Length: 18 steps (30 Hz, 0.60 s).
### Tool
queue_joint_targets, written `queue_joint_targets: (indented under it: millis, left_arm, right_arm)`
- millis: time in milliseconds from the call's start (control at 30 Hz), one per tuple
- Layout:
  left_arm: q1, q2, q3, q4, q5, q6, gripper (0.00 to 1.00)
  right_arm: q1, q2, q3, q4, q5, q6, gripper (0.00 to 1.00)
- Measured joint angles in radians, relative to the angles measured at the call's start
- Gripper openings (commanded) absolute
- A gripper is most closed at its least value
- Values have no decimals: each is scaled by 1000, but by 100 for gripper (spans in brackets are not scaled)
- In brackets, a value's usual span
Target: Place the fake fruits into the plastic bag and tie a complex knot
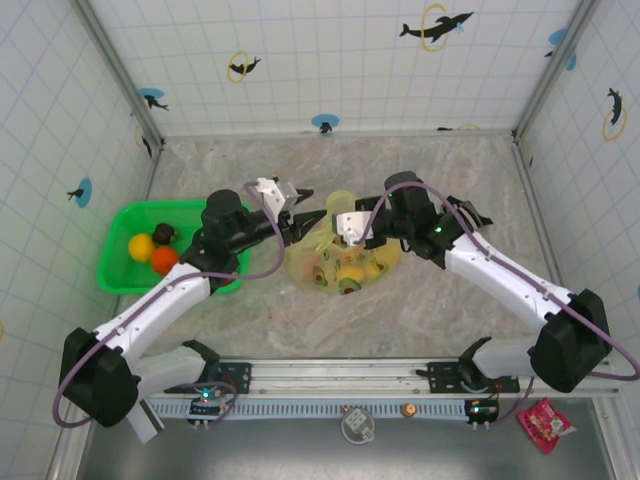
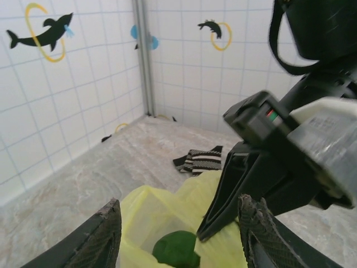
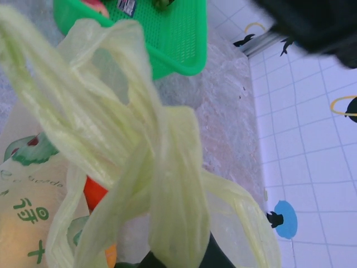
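Two white-shelled arms (image 1: 170, 295) reach from the near rail (image 1: 340, 372) and meet over the plastic bag (image 1: 345, 262). It sits mid-table on the grey marbled surface (image 1: 300, 325), just right of the green mesh basket (image 1: 120, 278). From above we make out the fake fruits (image 1: 350, 272) as yellow and dark blobs through the pale film, but the fingers are too small to read there.

The wrist cameras fill that in. Looking along the left gripper (image 2: 179, 204), we see its two ribbed black fingers (image 2: 103, 240) standing apart. Crumpled yellow-green film and one glossy green fruit (image 2: 175, 251) lie low between them, nothing pinched. Just beyond, the right gripper (image 2: 211, 228) points down at the bag's top with its jaws together.

Its own camera shows what it is clamped on — the bag's handles, gathered into soft ropes that cross and wrap over each other in a loose twist (image 3: 162, 145). An orange fruit (image 3: 95, 192) and green printed lettering (image 3: 28, 223) show through the film there.

More fruits (image 1: 163, 260) sit in the basket: yellow, orange, dark brown and pinkish-red. Farther back a black-and-white striped cloth (image 2: 198, 161) lies flat on the table, and behind it rise white tiled walls (image 1: 300, 60) dotted with dolphin stickers (image 1: 435, 25).
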Motion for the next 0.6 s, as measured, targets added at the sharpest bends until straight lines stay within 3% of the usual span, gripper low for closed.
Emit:
queue_joint_targets:
  millis: [267,400,600]
  left_arm:
    - [2,-3,-1,-21,-24,-4,59]
    - [-8,-39,-26,-33,-49,0,67]
    - [-13,-77,-35,-47,-124,27,64]
  right_arm:
    - [-27,0,85,-53,-91,46,0]
    - [-32,1,96,-85,-114,56,0]
    - [-29,9,93,-105,-114,61,0]
